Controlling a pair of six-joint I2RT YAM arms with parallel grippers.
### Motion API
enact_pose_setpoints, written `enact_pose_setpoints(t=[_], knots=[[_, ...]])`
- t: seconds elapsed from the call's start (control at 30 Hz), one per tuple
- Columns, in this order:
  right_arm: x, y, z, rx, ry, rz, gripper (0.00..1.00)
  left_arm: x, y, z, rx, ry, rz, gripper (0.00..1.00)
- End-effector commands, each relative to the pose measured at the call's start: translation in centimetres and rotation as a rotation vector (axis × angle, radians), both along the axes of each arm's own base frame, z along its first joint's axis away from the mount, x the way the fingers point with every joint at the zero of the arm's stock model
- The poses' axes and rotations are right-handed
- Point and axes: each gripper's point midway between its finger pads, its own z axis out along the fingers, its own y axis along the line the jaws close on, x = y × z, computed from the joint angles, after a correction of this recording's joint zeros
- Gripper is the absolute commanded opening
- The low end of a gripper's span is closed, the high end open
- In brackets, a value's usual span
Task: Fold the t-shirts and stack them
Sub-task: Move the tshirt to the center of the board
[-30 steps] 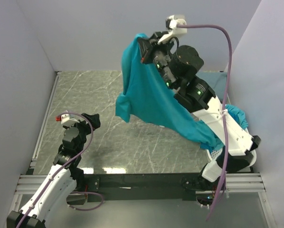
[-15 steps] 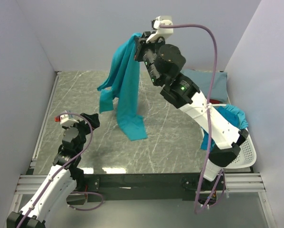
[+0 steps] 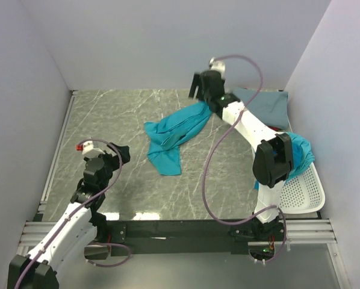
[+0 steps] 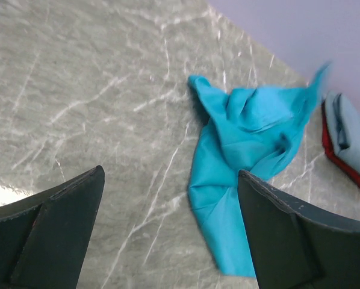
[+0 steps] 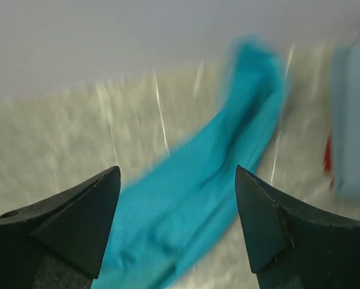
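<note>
Teal cloth is lying crumpled on the marble table [image 3: 108,114]: 1 teal t-shirt [image 3: 174,135] is stretching from the middle of the table toward the far wall, with its near end folded over itself. We are seeing the right gripper [image 3: 196,90] hanging over the far end of this shirt. In the right wrist view its 2 fingers [image 5: 71,223] are standing wide apart with nothing clamped between them, and the picture is too blurred to tell if they are touching the cloth. The left gripper [image 3: 121,152] is waiting near the left side, well apart from the shirt, with its jaws also spread and holding nothing. At the far right corner a folded grey-blue shirt [image 3: 270,105] is resting on a dark red shirt [image 4: 328,144]. More teal shirts [image 3: 300,150] are sitting in the white basket [image 3: 303,192] on the right.
</note>
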Motion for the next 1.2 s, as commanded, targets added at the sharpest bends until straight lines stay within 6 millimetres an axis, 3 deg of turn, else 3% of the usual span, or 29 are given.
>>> enact_pose_setpoints(t=[0.0,0.2,0.3,0.43,0.67,1.17], knots=[[-3.9,3.6,-2.2,0.114,0.048,0.140,0.83,0.8,-1.6,2.0,-0.006,-0.041,-0.057,0.97],[-6.7,4.4,-8.7,0.170,0.160,0.212,0.81,1.3,-4.3,0.1,0.043,0.051,-0.096,0.95],[-7.8,3.9,-10.7,0.161,0.198,0.205,0.81,1.7,-5.5,-0.6,0.067,0.104,-0.116,0.93],[-8.9,3.3,-12.3,0.161,0.216,0.201,0.81,1.8,-7.4,-1.2,0.057,0.130,-0.189,0.89],[-8.8,3.1,-15.7,0.178,0.292,0.203,0.81,2.3,-9.8,-2.9,0.056,0.208,-0.290,0.85],[-7.6,3.1,-20.3,0.173,0.394,0.173,0.76,3.8,-11.5,-7.7,0.094,0.352,-0.326,0.81]])
